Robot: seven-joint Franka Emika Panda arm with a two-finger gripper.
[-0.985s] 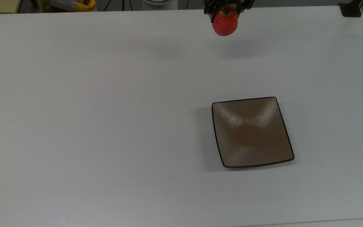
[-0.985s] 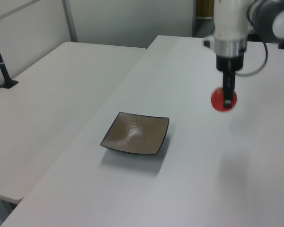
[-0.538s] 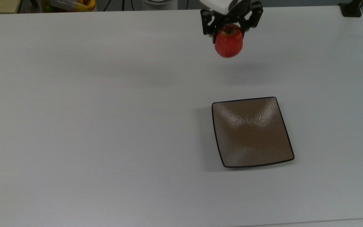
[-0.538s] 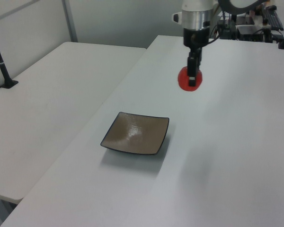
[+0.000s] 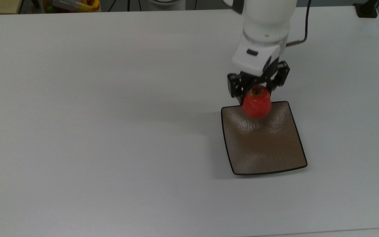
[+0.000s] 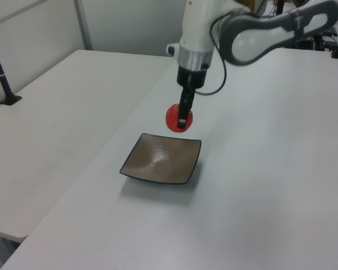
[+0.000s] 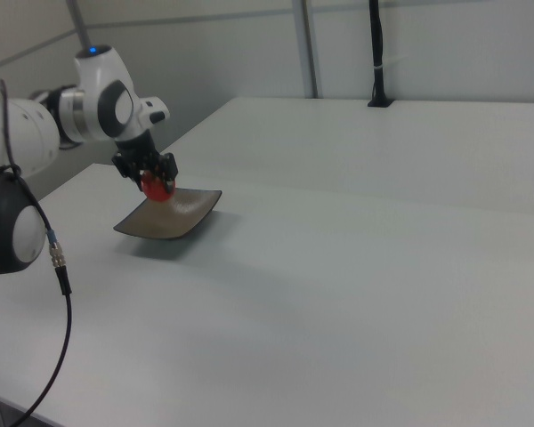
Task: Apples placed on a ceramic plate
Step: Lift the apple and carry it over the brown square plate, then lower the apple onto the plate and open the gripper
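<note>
The carrying step is nearly done: the gripper (image 5: 258,88) has its fingers closed on the apple (image 5: 257,102), holding it from above by its upper half, stem end up. In the top view the fruit hangs over the ceramic plate (image 5: 265,148) just inside the plate's far edge, and the left view shows it clear of the dish surface, not yet resting. The plate sits on the desk (image 5: 110,115) toward the top view's right. The next move likely calls for a short advance toward the plate's middle, a gentle descent, then release, since a round apple set near the rim could roll off. A second ago the apple hung near the desk's far edge; the plate has not shifted
</note>
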